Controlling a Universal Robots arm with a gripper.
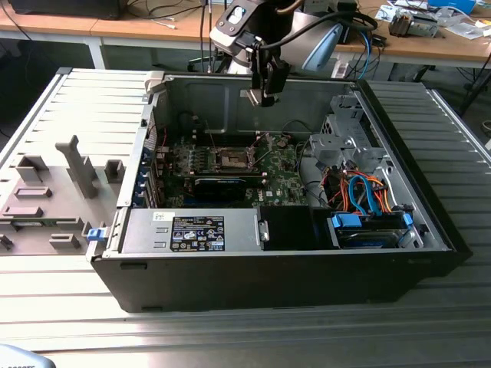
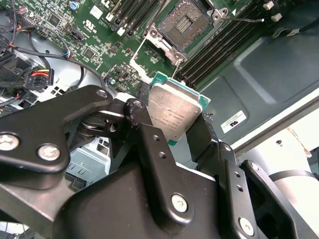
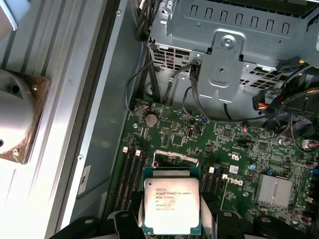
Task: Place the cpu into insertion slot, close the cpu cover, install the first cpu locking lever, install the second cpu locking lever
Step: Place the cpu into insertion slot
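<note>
In the exterior view, the pincer is seen raised above the insertion slot, toward the rear wall of the open computer case, which is laid on the ribbed metal desk. The cpu is clamped in the pincer, well apart from the slot

In the second wrist view, the cpu is gripped by two opposite edges between the black fingers. Its silvery top is turned to the camera and its green rim is shown. The insertion slot is seen uncovered beyond it, its dark contact field exposed, with memory slots set just beside it

In the first wrist view, the cpu is held in the pincer over the green motherboard
</note>
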